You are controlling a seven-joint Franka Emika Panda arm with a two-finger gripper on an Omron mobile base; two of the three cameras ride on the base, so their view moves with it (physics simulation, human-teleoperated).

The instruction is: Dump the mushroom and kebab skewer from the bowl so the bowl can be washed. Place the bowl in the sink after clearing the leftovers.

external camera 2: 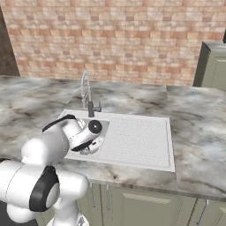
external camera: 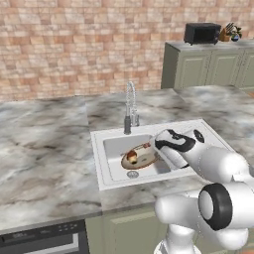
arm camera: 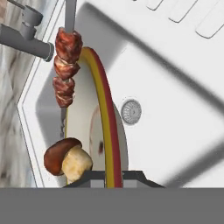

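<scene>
Golden-rimmed bowl (external camera: pixel 140 159) in tool's (arm camera: pixel 113 175) grip over white sink (external camera: pixel 111 149)

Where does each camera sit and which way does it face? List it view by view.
Left base view: behind the arm's left, facing forward-down at the sink; arm lower right.
Right base view: behind its right, same sink; arm lower left.
Hand view: on the hand, along the gripper clamping the bowl, with mushroom and kebab skewer.
Shared: sink, faucet.

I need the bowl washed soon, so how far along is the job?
Done: grasping the bowl. In hand: the gripper holds the bowl by its rim, tilted over the sink. Left: the mushroom and kebab skewer are in it, undumped; then set the bowl down.
</scene>
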